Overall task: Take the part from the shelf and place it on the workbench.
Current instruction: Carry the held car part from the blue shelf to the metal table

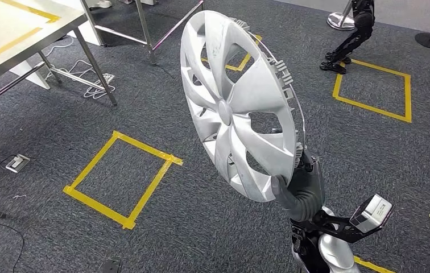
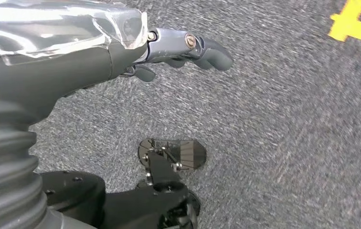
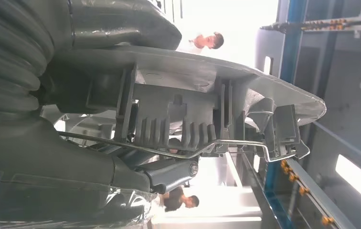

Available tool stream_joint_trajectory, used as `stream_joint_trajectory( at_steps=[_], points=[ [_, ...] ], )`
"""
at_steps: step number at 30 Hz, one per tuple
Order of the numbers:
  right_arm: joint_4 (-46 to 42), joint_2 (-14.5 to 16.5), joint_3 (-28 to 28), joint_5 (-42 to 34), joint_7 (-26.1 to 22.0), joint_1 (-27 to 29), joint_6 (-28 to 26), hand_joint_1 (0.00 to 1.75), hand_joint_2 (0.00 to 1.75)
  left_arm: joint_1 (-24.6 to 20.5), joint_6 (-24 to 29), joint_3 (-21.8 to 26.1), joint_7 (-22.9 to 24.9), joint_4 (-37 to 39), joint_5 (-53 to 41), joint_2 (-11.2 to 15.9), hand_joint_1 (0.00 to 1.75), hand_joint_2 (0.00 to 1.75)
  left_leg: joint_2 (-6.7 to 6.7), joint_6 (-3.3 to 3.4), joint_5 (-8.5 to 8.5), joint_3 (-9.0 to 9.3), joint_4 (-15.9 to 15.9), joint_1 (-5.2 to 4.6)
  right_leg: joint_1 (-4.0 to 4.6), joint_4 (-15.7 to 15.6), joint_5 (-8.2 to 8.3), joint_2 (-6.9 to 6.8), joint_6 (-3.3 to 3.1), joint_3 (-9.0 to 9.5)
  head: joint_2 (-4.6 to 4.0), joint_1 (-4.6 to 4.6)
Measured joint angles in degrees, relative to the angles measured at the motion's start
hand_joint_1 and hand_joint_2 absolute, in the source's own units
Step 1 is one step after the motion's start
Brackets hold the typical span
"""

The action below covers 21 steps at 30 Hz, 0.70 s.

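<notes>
Part: we see a silver wheel cover (image 1: 238,105) held up in the air over the carpet, tilted, its spoked face turned toward the left of the head view and its clipped back rim toward the right.
Right hand: our right hand (image 1: 299,187) grips the cover at its lower edge, thumb on the face side, the other fingers behind the rim; in the right wrist view the hand (image 3: 49,95) clamps the rim, with the plastic clips and the wire ring (image 3: 178,150) just past it.
Left hand: our left hand (image 2: 121,52) hangs over the carpet, fingers (image 2: 202,50) curled inward with nothing in them.
Worktop: a pale worktop (image 1: 8,40) with yellow tape lines stands at the upper left of the head view, well apart from the cover.
Floor: grey carpet (image 1: 161,227) carries yellow tape squares (image 1: 123,177); a white cable (image 1: 85,79) lies under the worktop.
Background: two people appear beyond the cover in the right wrist view, blurred by bright light.
</notes>
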Motion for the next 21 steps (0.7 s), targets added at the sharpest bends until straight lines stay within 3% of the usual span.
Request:
stream_joint_trajectory(
  at_steps=[1, 3, 5, 6, 7, 8, 10, 11, 13, 15, 16, 18, 20, 21],
  points=[
    [-0.03, 0.02, 0.02, 0.01, 0.01, 0.02, 0.00, 1.75, 1.75, 0.07, -0.01, 0.01, 0.00, 0.00, 0.04, 0.01, 0.00, 1.75, -0.72, 0.41, 0.25, 0.28, -0.45, 0.08, -0.09, 0.18, -0.30, 0.17, 0.26, 0.04, -0.01, 0.05],
    [-0.11, 0.00, -0.01, 0.02, 0.00, 0.11, 0.00, 1.75, 1.75, 0.07, 0.01, 0.02, 0.02, -0.01, 0.15, 0.02, 0.00, 1.75, -2.10, 1.12, 0.85, 0.98, -1.34, 0.48, -0.33, 3.50, -2.16, 2.69, 0.22, -1.30, -0.01, 0.14],
    [-0.13, -0.03, -0.07, 0.02, -0.02, 0.20, 0.00, 1.75, 1.75, -0.06, 0.00, 0.03, 0.04, -0.01, 0.22, -0.03, 0.00, 1.75, -3.56, 1.37, 1.04, 1.09, -1.52, 0.65, -0.60, 11.28, -5.24, 5.74, -0.17, -4.98, -0.01, 0.19],
    [-0.12, -0.04, -0.10, 0.01, -0.01, 0.30, 0.00, 1.75, 1.75, -0.10, -0.02, 0.03, 0.04, -0.01, 0.25, -0.07, 0.00, 1.75, -4.46, 1.37, 1.03, 1.10, -1.50, 0.64, -0.62, 14.94, -6.36, 6.36, -0.14, -6.93, -0.01, 0.22],
    [-0.12, -0.06, -0.11, 0.02, 0.01, 0.42, 0.00, 1.75, 1.75, -0.09, -0.04, 0.03, 0.04, -0.01, 0.25, -0.11, 0.00, 1.75, -5.34, 1.35, 1.02, 1.12, -1.49, 0.64, -0.65, 16.71, -6.61, 6.55, 0.11, -8.05, 0.00, 0.21],
    [-0.11, -0.07, -0.11, 0.02, 0.02, 0.53, 0.00, 1.75, 1.75, -0.06, -0.05, 0.03, 0.04, -0.01, 0.25, -0.14, 0.00, 1.75, -6.27, 1.31, 0.99, 1.17, -1.45, 0.65, -0.73, 16.06, -5.87, 6.67, 0.55, -8.04, 0.00, 0.22],
    [-0.12, -0.09, -0.15, 0.02, 0.02, 0.62, 0.00, 1.75, 1.75, -0.02, -0.04, 0.04, 0.04, -0.01, 0.25, -0.15, 0.00, 1.75, -8.09, 1.06, 0.83, 1.37, -1.27, 0.75, -1.05, 8.54, -2.30, 7.29, 1.56, -4.82, 0.00, 0.24],
    [-0.10, -0.09, -0.16, 0.01, 0.02, 0.61, 0.00, 1.75, 1.75, 0.01, -0.04, 0.04, 0.04, -0.01, 0.25, -0.15, 0.00, 1.75, -8.89, 0.82, 0.68, 1.42, -1.17, 0.82, -1.22, 4.70, -0.70, 8.17, 1.75, -3.00, -0.01, 0.23],
    [-0.13, -0.07, -0.15, 0.04, -0.02, 0.63, 0.00, 1.75, 1.75, 0.01, -0.04, 0.03, 0.06, 0.01, 0.25, -0.12, 0.00, 1.75, -10.15, 0.18, 0.39, 1.10, -0.68, 0.87, -1.44, 0.45, 0.89, 10.17, 1.60, -0.94, -0.01, 0.20],
    [-0.16, -0.01, -0.10, 0.04, -0.01, 0.58, 0.00, 1.75, 1.75, 0.19, -0.03, 0.02, 0.09, 0.02, 0.25, -0.09, 0.00, 1.75, -11.22, -0.47, 0.35, 0.54, -0.46, 1.04, -1.27, 0.23, 0.97, 10.66, 1.11, -0.80, -0.01, 0.17],
    [-0.15, 0.02, -0.08, 0.05, 0.01, 0.53, 0.00, 1.75, 1.75, 0.35, -0.03, 0.02, 0.09, 0.04, 0.25, -0.05, 0.00, 1.75, -11.33, -0.75, 0.30, 0.37, -0.46, 1.19, -1.28, 0.27, 0.99, 10.12, 0.82, -0.77, -0.01, 0.19],
    [-0.17, 0.16, -0.08, 0.04, -0.01, 0.44, 0.00, 1.75, 1.75, 0.54, -0.01, 0.02, 0.10, 0.07, 0.25, -0.01, 0.00, 1.75, -8.68, -1.28, -0.93, -0.49, 1.42, 1.10, -1.41, 0.13, 0.97, 8.94, 0.11, -0.58, 0.00, -0.01],
    [-0.21, 0.26, -0.10, 0.01, -0.04, 0.44, 0.00, 1.75, 1.75, 0.39, 0.01, 0.01, 0.10, 0.08, 0.25, -0.02, 0.00, 1.75, -4.60, -1.65, -4.30, -3.51, 7.87, 0.95, -1.18, 0.07, 0.77, 7.52, -0.55, -0.37, -0.01, -0.16],
    [-0.21, 0.28, -0.11, 0.01, -0.05, 0.46, 0.00, 1.75, 1.75, 0.28, 0.01, 0.00, 0.10, 0.08, 0.25, -0.04, 0.00, 1.75, -3.58, -1.76, -6.06, -5.64, 12.11, 0.99, -0.96, 0.08, 0.65, 6.73, -0.80, -0.31, -0.01, -0.17]
  ],
)
